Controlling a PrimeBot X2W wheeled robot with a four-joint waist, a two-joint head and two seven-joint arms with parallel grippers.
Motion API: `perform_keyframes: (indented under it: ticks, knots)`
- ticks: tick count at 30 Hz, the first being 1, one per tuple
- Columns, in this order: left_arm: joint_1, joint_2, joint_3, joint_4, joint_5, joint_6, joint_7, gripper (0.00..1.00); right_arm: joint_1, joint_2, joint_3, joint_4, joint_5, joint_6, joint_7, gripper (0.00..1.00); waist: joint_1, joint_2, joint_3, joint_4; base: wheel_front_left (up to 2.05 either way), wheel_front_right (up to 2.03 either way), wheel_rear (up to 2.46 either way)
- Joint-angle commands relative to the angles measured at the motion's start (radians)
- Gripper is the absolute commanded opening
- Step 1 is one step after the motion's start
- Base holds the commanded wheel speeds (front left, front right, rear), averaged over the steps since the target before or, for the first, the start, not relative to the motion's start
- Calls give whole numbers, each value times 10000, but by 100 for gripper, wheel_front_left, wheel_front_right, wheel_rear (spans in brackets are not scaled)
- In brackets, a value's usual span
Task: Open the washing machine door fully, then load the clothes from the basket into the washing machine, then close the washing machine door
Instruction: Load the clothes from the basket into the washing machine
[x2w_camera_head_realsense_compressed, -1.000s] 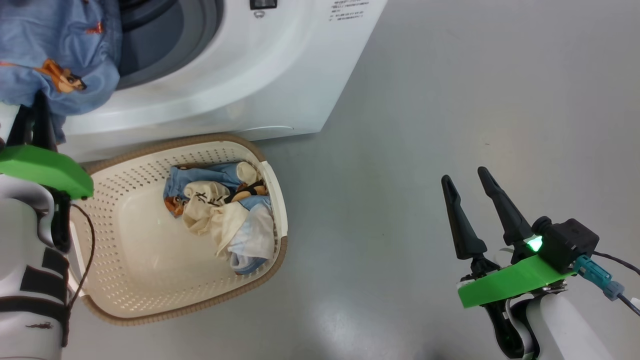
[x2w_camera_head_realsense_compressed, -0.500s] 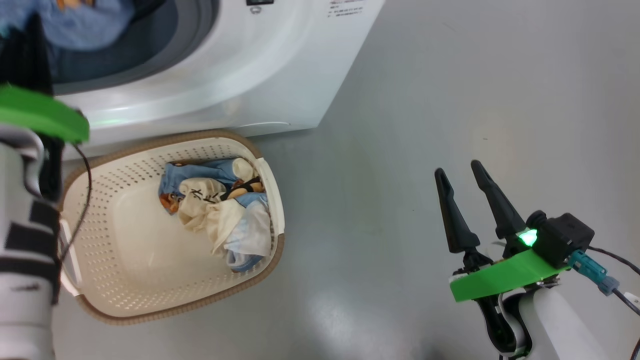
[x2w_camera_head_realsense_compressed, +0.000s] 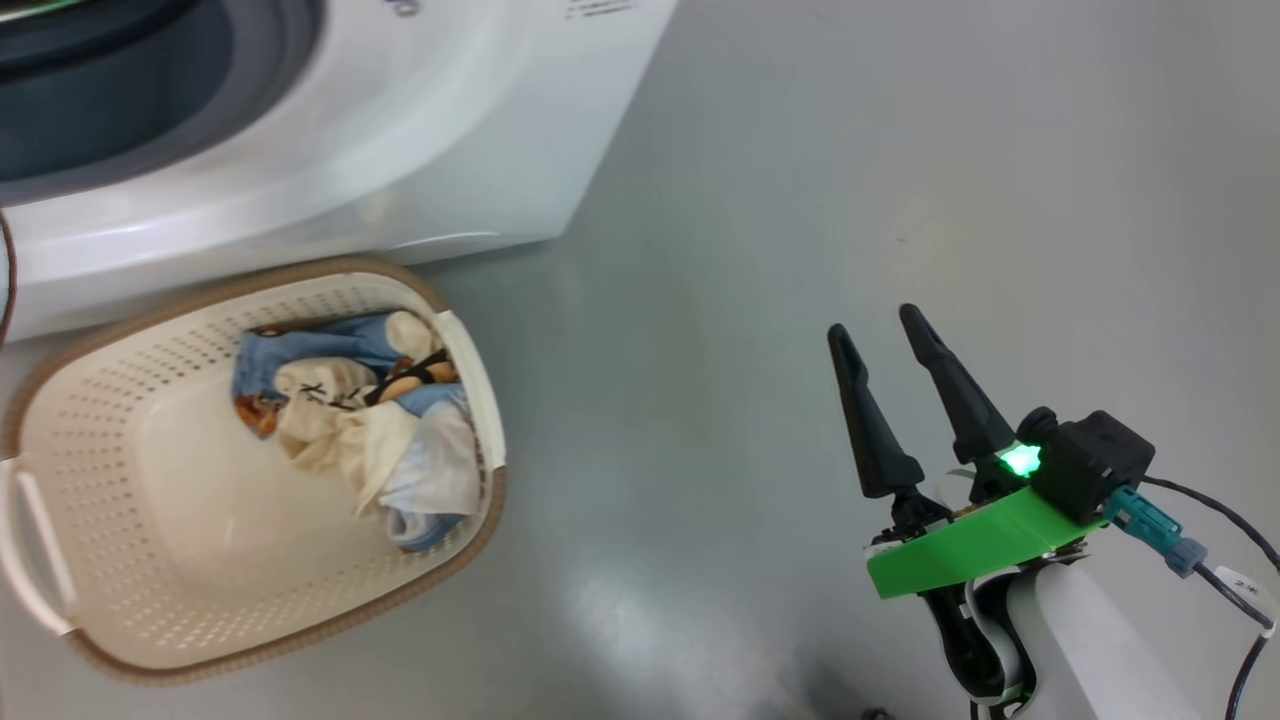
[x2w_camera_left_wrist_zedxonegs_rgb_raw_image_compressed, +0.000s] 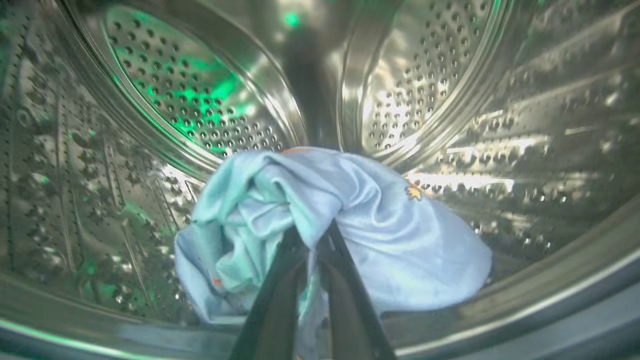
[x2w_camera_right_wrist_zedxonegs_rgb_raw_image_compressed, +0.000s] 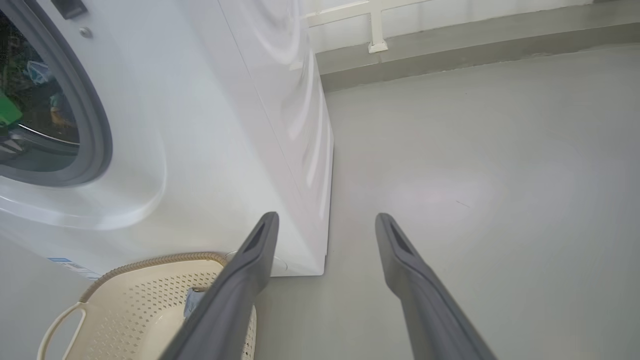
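Down low on the robot's right side, the right gripper (x2w_camera_head_realsense_compressed: 872, 322) hangs over the bare grey floor (x2w_camera_head_realsense_compressed: 850, 150). Its two dark fingers are spread wide with nothing between them, and a small green light glows at its base. Across to the left, well apart from it, the basket (x2w_camera_head_realsense_compressed: 120, 400) sits on the floor with its brown rim just beside the foot of the washing machine (x2w_camera_head_realsense_compressed: 400, 150). The clothes (x2w_camera_head_realsense_compressed: 360, 430) are bunched against the basket's right-hand wall, a tangle of light blue, cream and pale white cloth with some orange print, and the rest of the basket's floor is bare. Beyond the basket the white front of the machine rises, with its round opening ringed by a grey gasket (x2w_camera_right_wrist_zedxonegs_rgb_raw_image_compressed: 95, 125). Deeper in, the left gripper (x2w_camera_left_wrist_zedxonegs_rgb_raw_image_compressed: 315, 235) is inside the steel drum (x2w_camera_left_wrist_zedxonegs_rgb_raw_image_compressed: 200, 100), fingers pressed together and pinching a blue garment (x2w_camera_left_wrist_zedxonegs_rgb_raw_image_compressed: 350, 210). The cloth drapes over and around the fingertips in soft folds, a scrap of orange print showing on it, and it sits low near the drum's front lip. Green light glints off the perforated wall behind it.
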Motion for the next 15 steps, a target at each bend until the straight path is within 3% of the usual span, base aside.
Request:
perform_keyframes:
  ticks: [1, 8, 15]
  knots:
    - [-236, 571, -95, 281, 322, 127, -51, 0, 0, 57, 263, -213, 175, 56, -80, 100, 0, 0, 226, -360, 0, 0, 0]
    - [-1016, 889, -623, 1699, 812, 190, 64, 0, -12, 74, 469, -267, 344, 56, -80, 100, 0, 0, 411, -676, 0, 0, 0]
    - [-1440, 935, -916, 2270, 926, 91, 676, 0, 2, 76, 494, -275, 448, 56, -80, 100, 0, 0, 436, -714, 0, 0, 0]
